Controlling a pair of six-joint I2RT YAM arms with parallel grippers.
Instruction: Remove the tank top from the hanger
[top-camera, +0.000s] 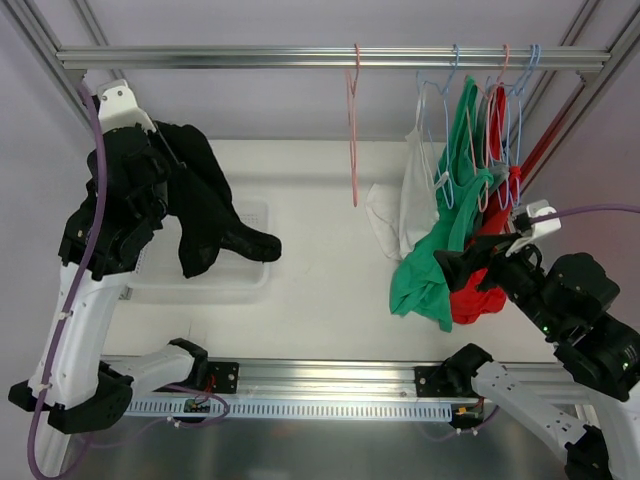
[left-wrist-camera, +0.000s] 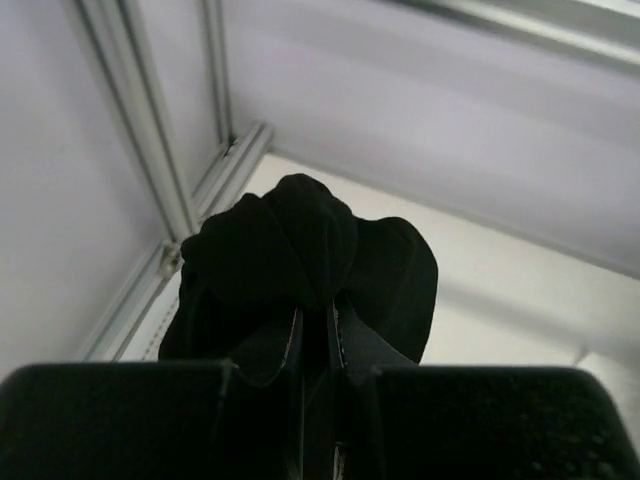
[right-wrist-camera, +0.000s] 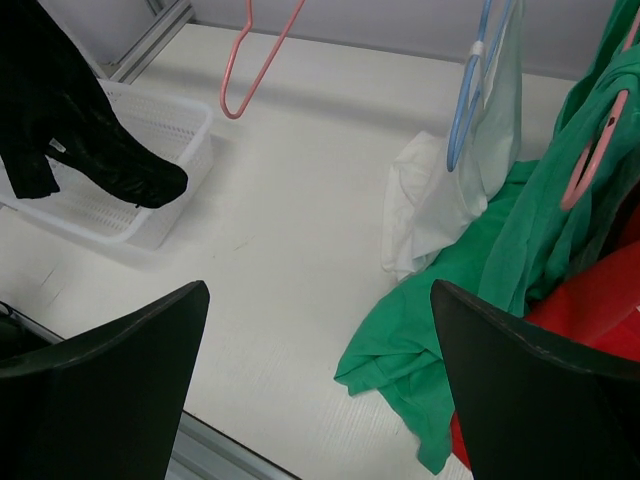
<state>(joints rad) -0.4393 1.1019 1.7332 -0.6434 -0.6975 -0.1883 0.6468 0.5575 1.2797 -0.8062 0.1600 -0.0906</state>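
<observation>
My left gripper (top-camera: 168, 152) is shut on a black tank top (top-camera: 205, 205) and holds it hanging over the white basket (top-camera: 255, 275); in the left wrist view the black cloth (left-wrist-camera: 300, 260) bunches round the closed fingers. An empty pink hanger (top-camera: 353, 120) hangs from the rail (top-camera: 250, 57). My right gripper (top-camera: 462, 268) is open and empty, in front of the green tank top (top-camera: 440, 265). White (top-camera: 412, 195), green and red (top-camera: 480, 300) tank tops hang on hangers at the right, their hems on the table. The right wrist view shows the green top (right-wrist-camera: 470, 290) between the open fingers.
Blue and pink hangers (top-camera: 510, 100) crowd the right end of the rail. Aluminium frame posts (top-camera: 40, 40) stand at the back corners. The basket (right-wrist-camera: 150, 135) sits at the table's left, and a frame bar (top-camera: 330, 372) runs along the near edge.
</observation>
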